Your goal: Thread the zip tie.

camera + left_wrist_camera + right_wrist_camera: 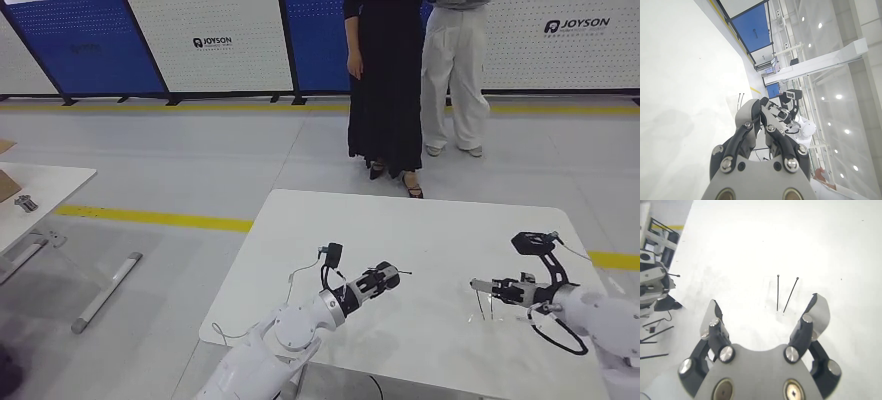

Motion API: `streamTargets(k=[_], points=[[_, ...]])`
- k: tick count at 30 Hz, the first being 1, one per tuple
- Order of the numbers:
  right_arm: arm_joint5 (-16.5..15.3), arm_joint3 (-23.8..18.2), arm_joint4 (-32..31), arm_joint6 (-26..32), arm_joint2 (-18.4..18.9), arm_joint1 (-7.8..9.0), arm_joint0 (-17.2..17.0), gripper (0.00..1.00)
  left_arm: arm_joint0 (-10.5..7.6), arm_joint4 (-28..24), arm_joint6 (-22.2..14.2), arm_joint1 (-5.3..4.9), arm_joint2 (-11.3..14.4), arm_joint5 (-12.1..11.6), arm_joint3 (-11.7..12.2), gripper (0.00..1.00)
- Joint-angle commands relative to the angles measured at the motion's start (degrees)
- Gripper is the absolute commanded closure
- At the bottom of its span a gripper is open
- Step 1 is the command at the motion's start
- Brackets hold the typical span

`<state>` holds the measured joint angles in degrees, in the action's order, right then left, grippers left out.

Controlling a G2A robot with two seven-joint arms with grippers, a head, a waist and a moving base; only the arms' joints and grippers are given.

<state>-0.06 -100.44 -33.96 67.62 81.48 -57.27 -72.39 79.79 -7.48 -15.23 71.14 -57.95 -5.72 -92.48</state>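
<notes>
- Bench [430, 220]: white, carries the loose ties.
- Left gripper [392, 272]: clenched on one tie [676, 275], whose head pokes out toward 3 o'clock.
- Right gripper [764, 298]: released, at 3 o'clock of the left gripper, well apart.
- Spare ties [777, 292]: two, flat on the bench, just at 6 o'clock of the right gripper in the top view.
- Handling: probably light, springy and slick, so pinch near the tail.
</notes>
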Motion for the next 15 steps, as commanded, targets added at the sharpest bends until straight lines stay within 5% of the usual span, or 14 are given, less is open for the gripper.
streamTargets(k=[1, 8, 15], points=[[0.14, -0.02, 0.14, -0.26, 0.09, -0.01, -0.06, 0.0, 0.0, 0.0, 0.0, 0.0, 0.0, 0.0, 0.0, 1.0], [-0.26, 0.43, -0.39, -0.2, -0.15, 0.03, -0.17, 0.0, 0.0, 0.0, 0.0, 0.0, 0.0, 0.0, 0.0, 1.0], [-5.28, 4.1, 5.61, 9.75, -1.88, 0.35, 6.12, 0.0, 0.0, 0.0, 0.0, 0.0, 0.0, 0.0, 0.0, 1.0]])
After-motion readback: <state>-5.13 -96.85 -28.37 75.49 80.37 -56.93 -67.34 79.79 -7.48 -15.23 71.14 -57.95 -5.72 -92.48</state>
